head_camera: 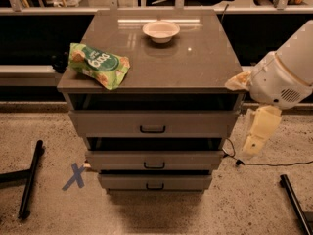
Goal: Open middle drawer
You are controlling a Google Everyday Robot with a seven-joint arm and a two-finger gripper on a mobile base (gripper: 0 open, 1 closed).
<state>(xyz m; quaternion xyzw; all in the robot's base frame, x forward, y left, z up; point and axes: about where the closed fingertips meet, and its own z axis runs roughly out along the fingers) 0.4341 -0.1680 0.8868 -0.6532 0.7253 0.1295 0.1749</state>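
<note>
Drawers stack three high in the grey cabinet (161,62), and the middle drawer (154,158) sits between the wider top drawer (152,122) and the narrower bottom drawer (154,181). Its small black handle (154,166) is centred on the flat front, and a dark gap shows above that front. Whether it is pulled out at all cannot be told.

The gripper (259,131) hangs off the cabinet's right side, at about the height of the top and middle drawers and well apart from the handle, touching no drawer. It points down toward the floor from the bulky white arm (288,75). How far open it is cannot be told.

On the cabinet top, a green snack bag (99,64) lies at the front left corner and a white bowl (161,31) stands near the back centre. On the speckled floor (244,204), a blue tape cross (75,176) lies left of the cabinet, and a thin black cable (274,164) runs off to the right.
</note>
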